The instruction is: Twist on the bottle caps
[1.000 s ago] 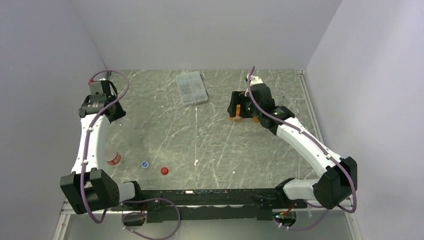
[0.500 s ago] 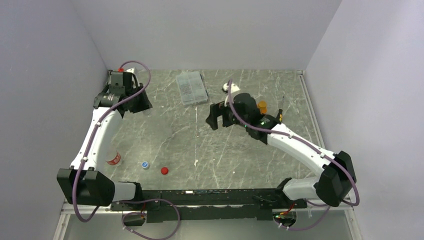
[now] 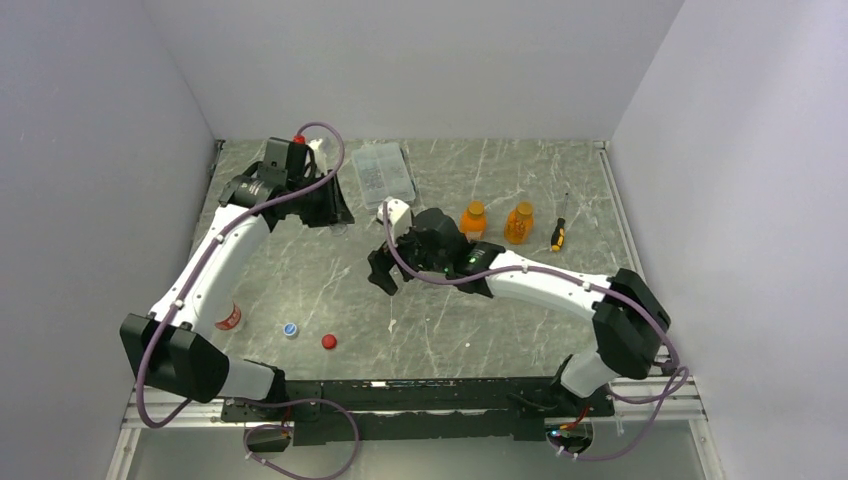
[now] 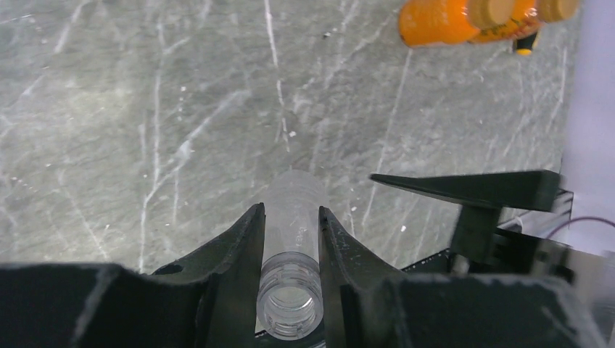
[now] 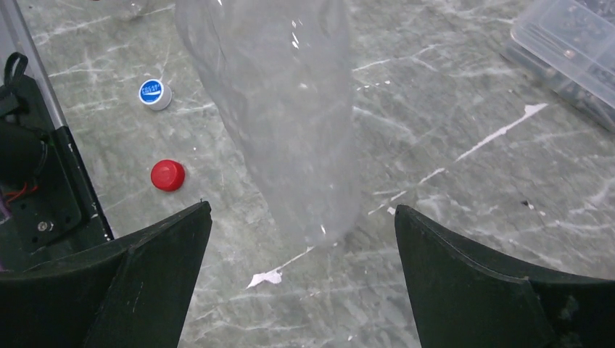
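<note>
The bottle caps not yet fitted are lying loose on the worktop [image 3: 440, 320] by its near edge, toward the near-left corner: a blue-and-white cap [image 5: 154, 93] and a red cap [image 5: 167, 175], apart from each other. The left gripper [image 4: 290, 212] is pinching the clear bottle [image 4: 294, 290] at the neck with narrow fingers; its mouth is showing open and uncapped. The right gripper [image 5: 302, 210] is hanging with fingers spread wide and holding nothing, and the clear bottle is held in the air just ahead of them. In my judgement the step in hand is passing the clear bottle to the right gripper. It should be taken by its body, while the neck grip is holding firm. The clear bottle is looking empty. Two orange bottles [image 3: 472, 220] toward the far-right corner are already wearing caps. The compartment box [image 3: 383, 175] at the far edge is holding contents too small to identify. A labelled bottle [image 3: 228, 318] is standing by the left edge.
</note>
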`<state>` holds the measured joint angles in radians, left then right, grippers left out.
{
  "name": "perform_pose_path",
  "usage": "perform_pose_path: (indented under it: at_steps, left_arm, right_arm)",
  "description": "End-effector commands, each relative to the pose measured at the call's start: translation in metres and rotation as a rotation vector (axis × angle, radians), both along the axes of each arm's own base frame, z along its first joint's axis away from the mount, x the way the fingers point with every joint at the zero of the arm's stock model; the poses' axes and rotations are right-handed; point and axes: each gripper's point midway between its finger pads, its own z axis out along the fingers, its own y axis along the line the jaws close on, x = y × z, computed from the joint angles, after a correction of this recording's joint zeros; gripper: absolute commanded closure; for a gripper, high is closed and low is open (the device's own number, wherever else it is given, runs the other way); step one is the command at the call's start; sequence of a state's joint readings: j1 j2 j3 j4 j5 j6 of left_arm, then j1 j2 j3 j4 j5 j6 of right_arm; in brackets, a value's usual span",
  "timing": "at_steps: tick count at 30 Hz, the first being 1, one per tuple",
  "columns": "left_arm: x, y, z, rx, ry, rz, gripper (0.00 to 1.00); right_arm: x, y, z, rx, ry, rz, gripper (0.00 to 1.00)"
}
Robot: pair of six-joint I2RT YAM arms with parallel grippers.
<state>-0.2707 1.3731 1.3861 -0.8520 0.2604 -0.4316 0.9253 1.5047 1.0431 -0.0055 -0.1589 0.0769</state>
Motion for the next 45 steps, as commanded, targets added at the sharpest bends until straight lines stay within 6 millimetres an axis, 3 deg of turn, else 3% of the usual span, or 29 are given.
perform_pose_path:
  at_steps: [1,11,14,16,17,19,22,23,25,29,32,35,40,45]
  left_arm:
    - [-0.004,-0.024,0.021,-0.054,-0.034,-0.074,1.0]
    - [-0.013,-0.049,0.023,-0.091,-0.042,-0.15,1.0]
    - [-0.014,-0.053,0.025,-0.097,-0.05,-0.164,1.0]
    - [-0.014,-0.053,0.026,-0.098,-0.058,-0.167,1.0]
    - [-0.014,-0.053,0.027,-0.099,-0.066,-0.166,0.97]
    - [-0.012,-0.049,0.031,-0.088,-0.097,-0.147,0.7]
    - [-0.007,-0.035,0.048,-0.05,-0.184,-0.089,0.2]
    - [-0.005,-0.029,0.059,-0.032,-0.229,-0.065,0.11]
    - [-0.003,-0.017,0.08,-0.006,-0.317,-0.027,0.02]
    - [-0.014,-0.011,0.12,-0.034,-0.471,-0.039,0.01]
    - [-0.027,-0.013,0.132,-0.077,-0.549,-0.073,0.01]
    - [-0.046,-0.025,0.128,-0.139,-0.6,-0.176,0.0]
    - [-0.071,-0.051,0.117,-0.256,-0.615,-0.364,0.01]
    - [-0.074,-0.056,0.106,-0.245,-0.63,-0.411,0.01]
  right_arm:
    - [0.007,0.028,0.039,0.077,-0.105,0.056,0.0]
    - [0.016,0.052,0.035,0.087,-0.048,0.03,0.03]
    - [0.019,0.054,0.032,0.085,-0.023,0.007,0.15]
    - [0.023,0.05,0.033,0.086,-0.01,-0.032,0.32]
    - [0.025,0.048,0.037,0.092,-0.004,-0.046,0.45]
    - [0.027,0.042,0.038,0.092,0.026,-0.083,0.58]
    - [0.032,0.033,0.047,0.134,0.09,-0.129,0.67]
    - [0.033,0.029,0.049,0.152,0.115,-0.146,0.68]
    - [0.036,0.021,0.056,0.201,0.167,-0.166,0.69]
    - [0.049,0.0,0.075,0.309,0.257,-0.222,0.69]
    - [0.063,-0.016,0.093,0.38,0.303,-0.278,0.69]
    - [0.071,-0.026,0.113,0.454,0.342,-0.31,0.67]
    - [0.076,-0.022,0.146,0.541,0.36,-0.336,0.67]
    - [0.079,-0.016,0.165,0.595,0.376,-0.372,0.67]
